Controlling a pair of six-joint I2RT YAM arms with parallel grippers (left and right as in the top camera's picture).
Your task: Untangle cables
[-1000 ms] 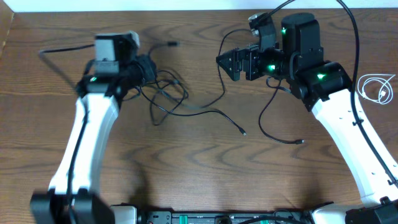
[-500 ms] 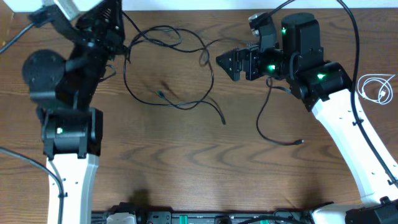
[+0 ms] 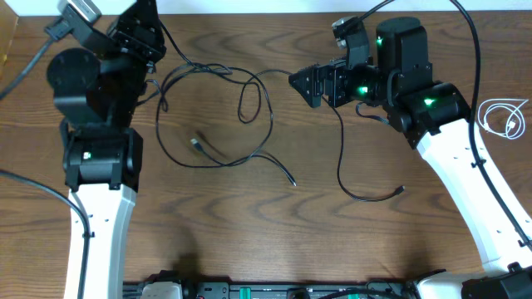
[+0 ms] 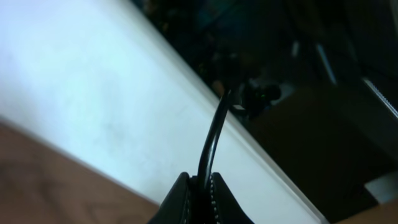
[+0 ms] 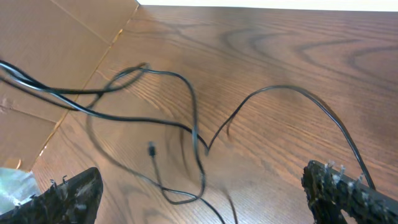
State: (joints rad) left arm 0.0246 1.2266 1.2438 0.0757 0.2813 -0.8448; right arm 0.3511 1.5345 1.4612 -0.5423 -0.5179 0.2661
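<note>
Two black cables [image 3: 218,116] lie in loose, crossing loops on the wooden table between the arms. One small plug end [image 3: 195,143] rests inside the loops. My left gripper [image 3: 153,48] is raised at the back left and is shut on a black cable [image 4: 210,140], which rises straight out from between its jaws [image 4: 200,179]. My right gripper [image 3: 304,85] hangs open above the table, with cable loops [image 5: 194,127] lying below and beyond its fingers [image 5: 68,194]. One black strand [image 3: 341,158] runs under it to a plug end at the right. A white cable [image 3: 502,116] lies coiled at the right edge.
A cardboard surface [image 5: 56,68] borders the table on the left of the right wrist view. The arms' own thick black wires [image 3: 472,41] arch over the back right. A rail of equipment [image 3: 274,291] lines the table's front edge.
My left arm has swung up and back to the far left with the cable in its jaws. The tight tangle has been drawn out into wide loops. The right arm has stayed still.
</note>
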